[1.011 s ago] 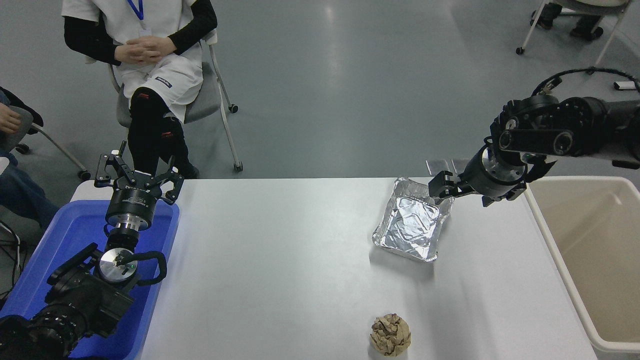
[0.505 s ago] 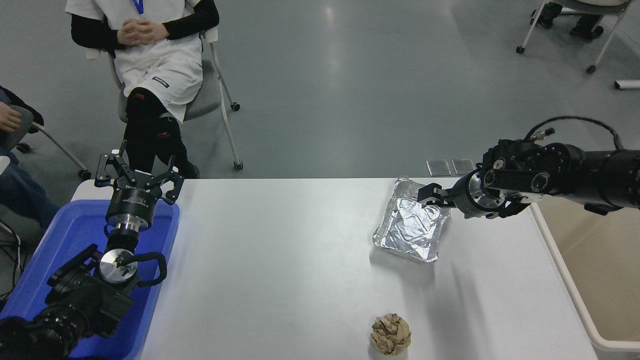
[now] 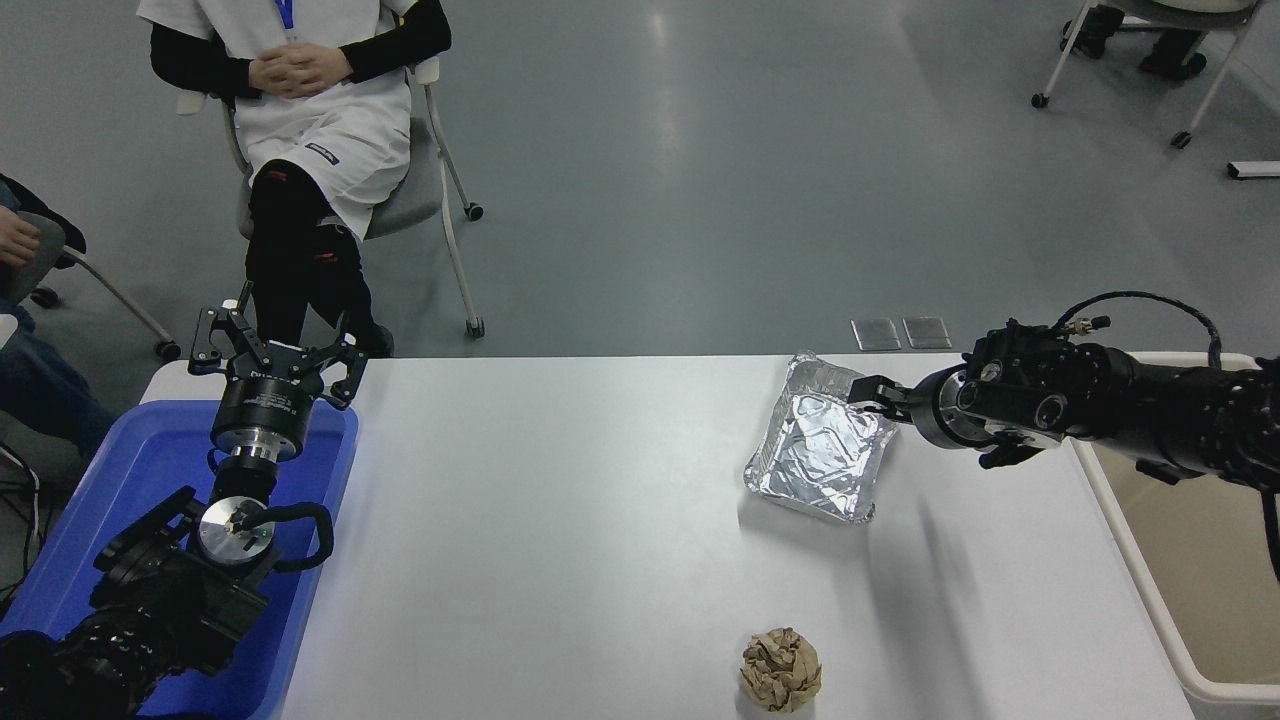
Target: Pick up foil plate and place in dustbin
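My right gripper [image 3: 868, 392] is low over the table, reaching in from the right edge, its tip at the far right corner of the foil plate [image 3: 818, 455]. Can't tell if the fingers are apart or pinched on the rim; they're dark and overlap the foil from this angle. Foil plate sits on the white table [image 3: 560, 520], right of centre, slightly skewed, looks flat on the surface. Beige dustbin [image 3: 1130, 540] is at the table's right edge, just beside my forearm, apart from the plate. Brown crumpled paper ball [image 3: 781, 669] near the front edge, well clear of the plate. My left gripper [image 3: 274, 352] is parked lower left over the blue tub [image 3: 150, 470], fingers spread. A person sits on a chair [image 3: 420, 200] beyond the far side.
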Robot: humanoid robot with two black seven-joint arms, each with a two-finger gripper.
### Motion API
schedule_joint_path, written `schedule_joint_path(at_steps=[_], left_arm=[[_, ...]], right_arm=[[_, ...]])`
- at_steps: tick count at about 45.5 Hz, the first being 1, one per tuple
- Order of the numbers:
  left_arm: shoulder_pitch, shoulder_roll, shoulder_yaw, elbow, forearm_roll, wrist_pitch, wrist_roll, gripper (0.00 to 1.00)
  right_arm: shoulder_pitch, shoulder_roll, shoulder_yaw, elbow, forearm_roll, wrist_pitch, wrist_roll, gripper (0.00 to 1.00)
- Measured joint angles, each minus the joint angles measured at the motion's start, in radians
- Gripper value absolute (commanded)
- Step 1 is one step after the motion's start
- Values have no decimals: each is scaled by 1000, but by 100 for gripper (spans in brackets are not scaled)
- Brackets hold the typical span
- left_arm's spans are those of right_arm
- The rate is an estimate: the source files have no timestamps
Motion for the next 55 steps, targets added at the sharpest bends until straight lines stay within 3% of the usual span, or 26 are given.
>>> schedule_joint_path(at_steps=[27, 40, 51, 55], left_arm=[[0, 0, 0, 0, 0, -1, 0, 99], [0, 0, 0, 0, 0, -1, 0, 99], [0, 0, 0, 0, 0, -1, 0, 99], [0, 0, 0, 0, 0, -1, 0, 99]], right_arm=[[-152, 89, 102, -132, -115, -56, -1, 100], [-186, 106, 109, -153, -134, -95, -1, 87], [-204, 115, 112, -158, -137, -136, -1, 62], [-208, 116, 112, -158, -138, -143, -1, 58]])
